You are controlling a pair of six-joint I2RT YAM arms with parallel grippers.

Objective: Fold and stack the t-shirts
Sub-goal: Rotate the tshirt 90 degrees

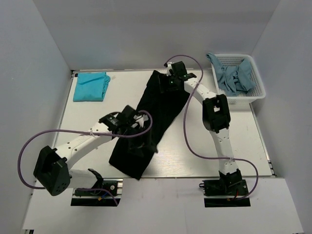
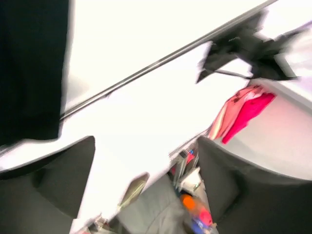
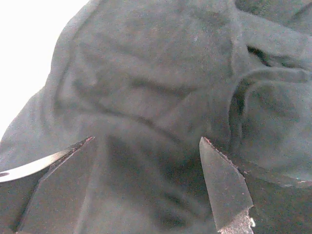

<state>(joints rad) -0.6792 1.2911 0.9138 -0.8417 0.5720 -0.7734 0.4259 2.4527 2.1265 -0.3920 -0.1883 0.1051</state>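
My right gripper (image 3: 146, 140) stands with jaws wide apart over the black tee (image 1: 161, 105), dark folds filling the gap between the fingers (image 3: 222, 187) — whether the tips touch the cloth I cannot tell. From above, that gripper sits at the tee's far end, near the back wall. My left gripper (image 2: 146, 141) is likewise spread, with nothing between its fingers; its blurred view catches the tee only at the upper left. In the top view it hovers over the tee's near part, by its right edge. The tee lies in a long diagonal band across the table (image 1: 83, 112), from far centre toward the near edge between my two bases. A teal tee (image 1: 91, 86) rests folded at the far left corner, well apart from the black one. Greyish-blue tees (image 1: 234, 78) are heaped in the white basket (image 1: 246, 100) at the far right — one draped over its rim.
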